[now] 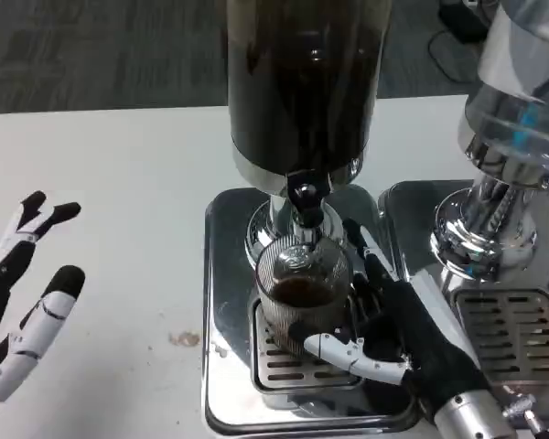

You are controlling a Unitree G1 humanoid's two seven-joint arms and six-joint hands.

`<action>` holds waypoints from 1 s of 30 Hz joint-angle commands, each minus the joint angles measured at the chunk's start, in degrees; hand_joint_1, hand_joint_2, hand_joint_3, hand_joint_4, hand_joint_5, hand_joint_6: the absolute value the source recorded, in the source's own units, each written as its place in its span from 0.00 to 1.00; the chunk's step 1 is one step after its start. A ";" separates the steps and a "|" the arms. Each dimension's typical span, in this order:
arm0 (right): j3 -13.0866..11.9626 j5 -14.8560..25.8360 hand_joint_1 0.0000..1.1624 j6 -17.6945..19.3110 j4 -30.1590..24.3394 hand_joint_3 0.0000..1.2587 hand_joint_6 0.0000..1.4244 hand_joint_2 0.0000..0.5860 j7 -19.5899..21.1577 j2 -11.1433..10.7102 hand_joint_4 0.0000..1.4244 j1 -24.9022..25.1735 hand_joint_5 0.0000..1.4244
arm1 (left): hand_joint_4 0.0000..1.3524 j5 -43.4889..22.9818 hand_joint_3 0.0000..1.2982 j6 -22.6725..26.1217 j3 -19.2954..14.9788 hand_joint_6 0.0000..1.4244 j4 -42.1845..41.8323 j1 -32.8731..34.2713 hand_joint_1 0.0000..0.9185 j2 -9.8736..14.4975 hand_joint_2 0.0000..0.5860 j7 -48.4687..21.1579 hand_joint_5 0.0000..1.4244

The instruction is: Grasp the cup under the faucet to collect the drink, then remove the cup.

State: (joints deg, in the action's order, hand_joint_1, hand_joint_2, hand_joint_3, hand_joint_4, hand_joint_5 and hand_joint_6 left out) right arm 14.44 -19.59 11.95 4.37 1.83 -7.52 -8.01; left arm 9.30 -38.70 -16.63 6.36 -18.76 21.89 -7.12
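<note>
Head view showed the right hand [398,329] open around the ribbed glass cup [302,293], thumb across its lower front and fingers up its right side, not yet holding it. That cup stood on the drip grate [279,366] directly under the black faucet [304,199] of the dark drink dispenser [302,82], with a shallow layer of brown drink in it. Filling looked partly done; grasping and removal remained. A second dispenser base [480,233] crowded the right, so the open room lay toward the white table [137,210] on the left and front, where the left hand [23,302] waited, fingers spread and empty.
</note>
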 commanded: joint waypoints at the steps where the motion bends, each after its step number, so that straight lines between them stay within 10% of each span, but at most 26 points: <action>1: 0.27 0.03 0.62 3.44 2.50 0.00 0.02 0.23 1.99 1.15 0.00 0.85 0.00 | 0.00 -1.14 0.16 1.29 0.56 0.00 0.63 -0.49 0.00 0.46 0.42 -0.41 0.03; 30: 1.34 2.96 0.71 10.13 11.64 0.00 0.24 0.20 0.71 3.40 0.05 3.90 0.14 | 0.00 -3.00 0.18 5.54 -0.31 0.00 -3.60 -2.88 0.00 0.59 0.42 -0.84 0.04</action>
State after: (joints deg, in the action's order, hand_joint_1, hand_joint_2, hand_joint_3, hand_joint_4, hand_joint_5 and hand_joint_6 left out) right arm 14.98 -16.68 22.01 15.01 3.42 -4.53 -3.92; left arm 7.00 -33.82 -16.78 3.57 -20.90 22.23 -7.85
